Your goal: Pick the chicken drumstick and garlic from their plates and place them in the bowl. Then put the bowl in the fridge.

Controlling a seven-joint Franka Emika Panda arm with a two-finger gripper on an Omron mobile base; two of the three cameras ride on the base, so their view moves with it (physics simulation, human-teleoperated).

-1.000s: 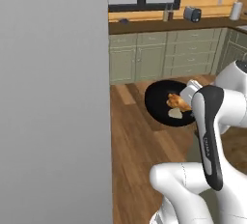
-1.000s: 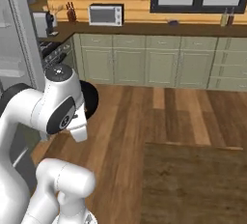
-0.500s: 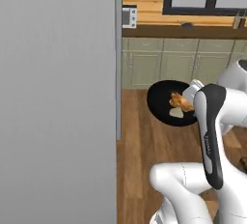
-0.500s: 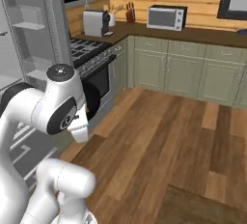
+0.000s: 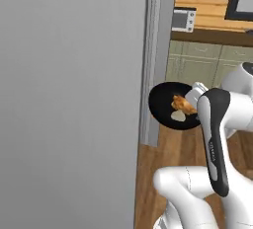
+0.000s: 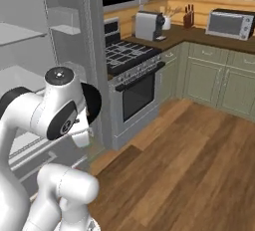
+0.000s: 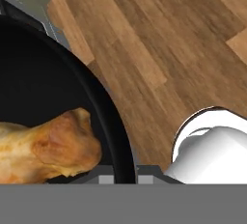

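Carrying the bowl (image 5: 168, 105) level above the floor, fingers clenched on its rim, keeping the chicken drumstick (image 5: 183, 105) and garlic (image 5: 178, 116) inside while nearing the fridge (image 6: 30, 65), its shelves showing.

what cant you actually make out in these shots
- End effector: in the hand view the bowl rim hides the tips at the bottom edge.
- Garlic: left base view, too small for detail.
- Chicken drumstick: hand view, cut off by the left edge.
- Fridge lower shelves: right base view, hidden behind the arm.
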